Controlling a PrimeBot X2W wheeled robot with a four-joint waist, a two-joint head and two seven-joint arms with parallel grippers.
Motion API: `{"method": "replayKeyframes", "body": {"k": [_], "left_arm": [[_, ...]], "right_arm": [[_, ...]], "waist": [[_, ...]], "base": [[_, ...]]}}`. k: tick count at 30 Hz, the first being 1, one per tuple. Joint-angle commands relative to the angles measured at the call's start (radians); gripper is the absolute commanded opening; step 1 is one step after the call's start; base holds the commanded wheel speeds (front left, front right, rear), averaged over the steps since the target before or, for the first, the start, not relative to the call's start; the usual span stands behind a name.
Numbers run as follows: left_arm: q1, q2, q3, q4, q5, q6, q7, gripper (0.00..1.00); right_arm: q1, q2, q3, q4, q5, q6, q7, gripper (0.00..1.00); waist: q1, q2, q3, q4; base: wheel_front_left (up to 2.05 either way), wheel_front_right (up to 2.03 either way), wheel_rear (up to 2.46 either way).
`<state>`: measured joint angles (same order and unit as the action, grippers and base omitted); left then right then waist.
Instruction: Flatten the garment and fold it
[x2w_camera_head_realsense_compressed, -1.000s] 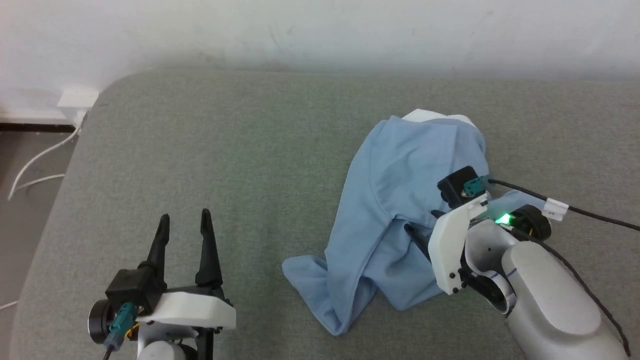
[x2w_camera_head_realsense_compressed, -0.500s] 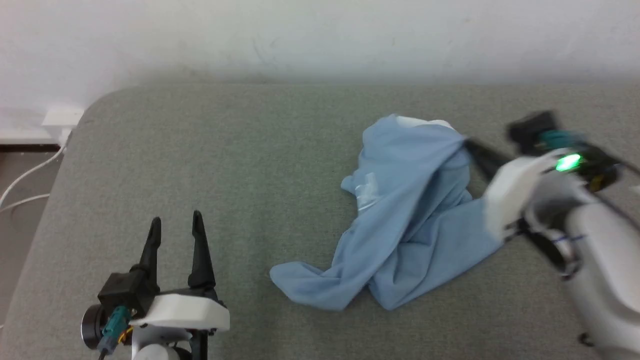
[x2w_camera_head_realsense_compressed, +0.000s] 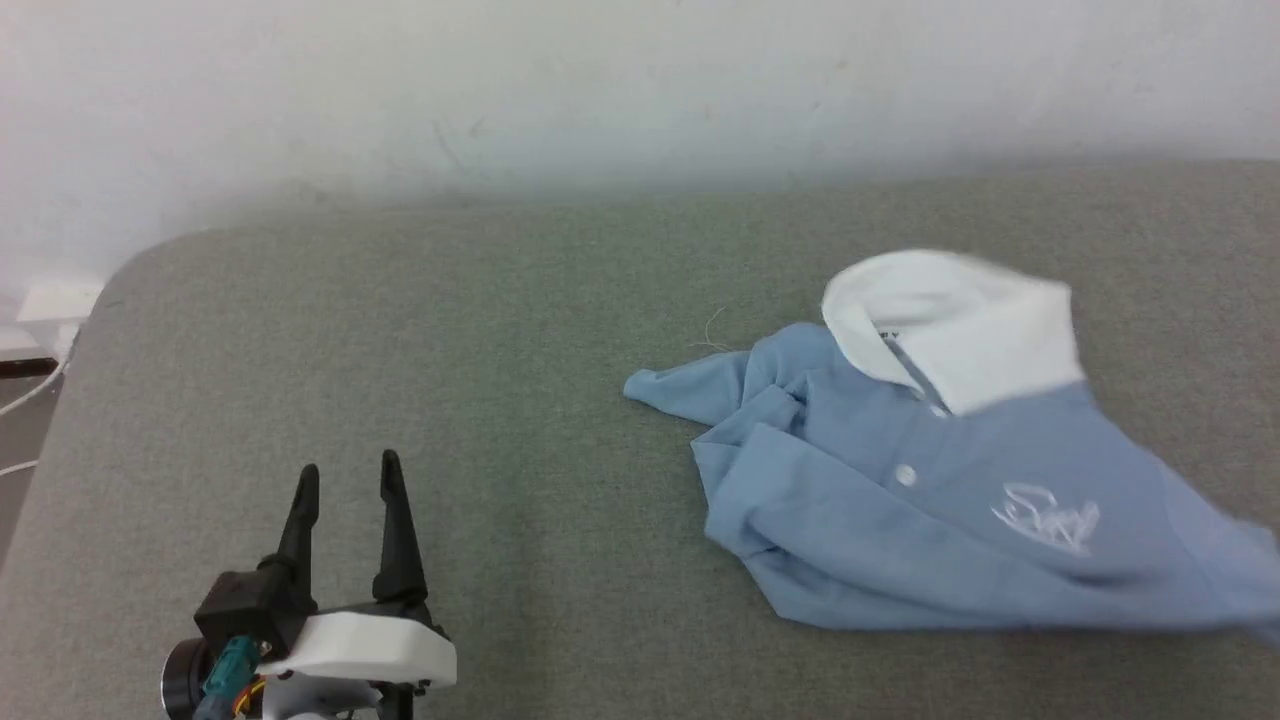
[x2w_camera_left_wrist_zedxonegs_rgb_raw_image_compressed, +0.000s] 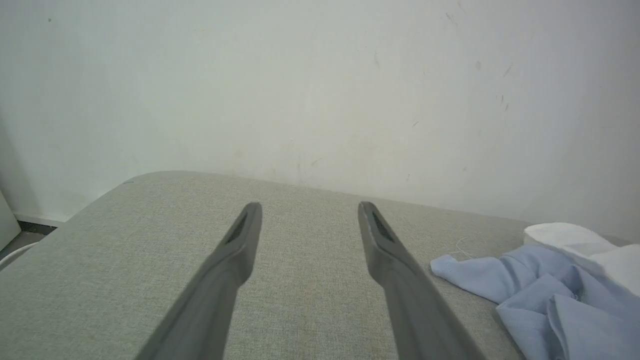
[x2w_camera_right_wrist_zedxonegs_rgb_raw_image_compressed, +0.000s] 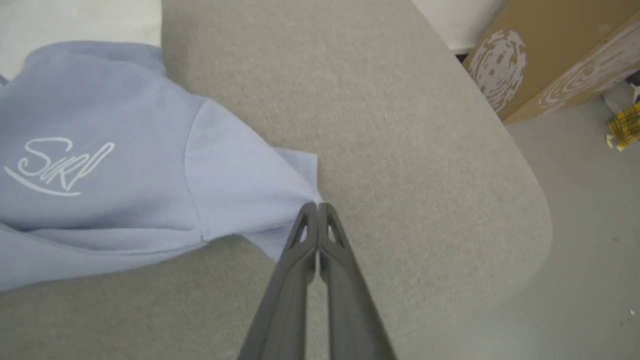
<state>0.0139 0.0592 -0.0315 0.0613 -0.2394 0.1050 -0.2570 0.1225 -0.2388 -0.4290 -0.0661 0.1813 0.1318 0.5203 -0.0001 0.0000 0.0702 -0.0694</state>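
The garment (x2w_camera_head_realsense_compressed: 900, 500), a light blue polo shirt, lies front side up on the right of the grey padded surface (x2w_camera_head_realsense_compressed: 450, 330). Its white collar (x2w_camera_head_realsense_compressed: 950, 320), a button and a white cursive logo (x2w_camera_head_realsense_compressed: 1045, 515) show, and its right side runs off the head view. In the right wrist view my right gripper (x2w_camera_right_wrist_zedxonegs_rgb_raw_image_compressed: 316, 207) is shut on the hem of one sleeve of the garment (x2w_camera_right_wrist_zedxonegs_rgb_raw_image_compressed: 125, 200), with the cloth drawn towards the tips. My left gripper (x2w_camera_head_realsense_compressed: 349, 468) stands open at the lower left, nothing between its fingers (x2w_camera_left_wrist_zedxonegs_rgb_raw_image_compressed: 240, 240). It is well apart from the garment (x2w_camera_left_wrist_zedxonegs_rgb_raw_image_compressed: 550, 300).
A pale wall (x2w_camera_head_realsense_compressed: 600, 90) backs the surface. In the right wrist view the surface's rounded edge (x2w_camera_right_wrist_zedxonegs_rgb_raw_image_compressed: 530, 210) drops to the floor, with a brown cardboard box (x2w_camera_right_wrist_zedxonegs_rgb_raw_image_compressed: 550, 45) beyond. White cables (x2w_camera_head_realsense_compressed: 20, 400) hang off the left side.
My right gripper closed on the crumpled garment and pulled it to the right, turning it front up with collar and logo showing. The right arm left the head view, and the camera has shifted.
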Motion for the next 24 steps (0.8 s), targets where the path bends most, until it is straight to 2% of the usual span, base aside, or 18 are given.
{"method": "replayKeyframes", "body": {"k": [1,5,7,8,9,14,17,24], "left_arm": [[0.004,-0.001,0.002,0.002,-0.001,-0.006,-0.005,1.0],[0.002,-0.002,0.002,0.01,-0.001,-0.008,-0.005,1.0],[0.002,-0.002,0.003,0.014,0.0,-0.008,-0.005,1.0],[0.003,-0.002,0.003,0.018,0.0,-0.009,-0.005,1.0],[0.004,-0.002,0.004,0.02,0.0,-0.009,-0.005,1.0],[0.014,0.002,0.01,0.032,-0.003,-0.011,-0.005,1.0],[0.022,0.005,0.012,0.038,-0.005,-0.009,-0.005,1.0],[-0.015,0.023,-0.023,0.067,0.009,-0.028,0.035,1.0]], "right_arm": [[0.022,0.018,-0.018,0.003,-0.014,-0.001,0.002,0.0],[0.092,0.105,-0.078,0.064,-0.032,-0.001,-0.021,0.0],[0.095,0.133,-0.083,0.097,-0.031,-0.001,-0.059,0.42],[0.095,0.142,-0.078,0.111,-0.032,-0.001,-0.084,0.76],[0.088,0.149,-0.077,0.117,-0.026,-0.001,-0.122,1.0],[0.052,0.172,-0.087,0.089,-0.024,-0.001,-0.374,1.0],[0.038,0.18,-0.053,0.052,-0.024,-0.001,-0.481,1.0],[0.045,0.187,0.142,-0.058,-0.027,-0.001,-0.555,1.0]], "waist": [[0.0001,0.0,-0.001,-0.003],[0.0001,0.0,-0.001,-0.005],[0.0001,0.0,-0.004,-0.005],[0.0001,0.0,-0.006,-0.004],[0.0001,0.0,-0.007,-0.003],[0.0001,0.0,-0.024,0.001],[0.0001,0.0,-0.035,-0.001],[0.0001,0.0,-0.05,-0.017]], "base": [[0.0,0.0,0.0],[0.0,0.0,0.0],[0.0,0.0,0.0],[0.0,0.0,0.0],[0.0,0.0,0.0],[0.0,0.0,0.0],[0.0,0.0,0.0],[0.0,0.0,0.0]]}}
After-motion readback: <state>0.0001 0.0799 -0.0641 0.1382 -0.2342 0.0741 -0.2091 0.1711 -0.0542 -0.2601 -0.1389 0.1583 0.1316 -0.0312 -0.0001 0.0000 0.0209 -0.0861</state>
